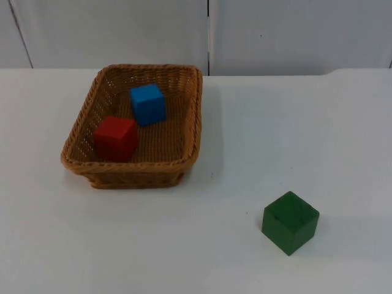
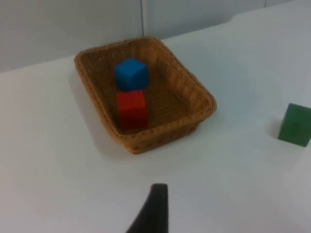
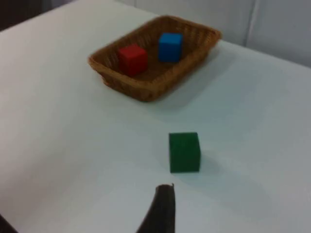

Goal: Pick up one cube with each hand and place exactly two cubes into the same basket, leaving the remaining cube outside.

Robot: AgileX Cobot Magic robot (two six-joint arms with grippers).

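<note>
Left wrist view first: you see the left gripper as one black tip above the bare white table, touching nothing. You cannot tell from this whether it is released or clenched. Nothing is in it that you can see. Out from that tip, well apart from it, stands the wicker basket. The red cube lies in the basket's end nearer the gripper. The blue cube is right behind the red one, touching it or nearly so. Off to one side, clear of the basket, the green cube sits on the table.

The right gripper likewise gives you one dark tip over the table, and again you cannot tell its state. It hangs well away from the green cube. Farther out is the basket with the red cube and the blue cube side by side inside.

From the top view you can place everything. The basket stands toward the table's far edge, left of its middle, just short of the grey partition wall. The blue cube lies toward the basket's far end, the red cube at its near left corner. The green cube rests outside, toward the table's near right corner, turned cornerwise.
</note>
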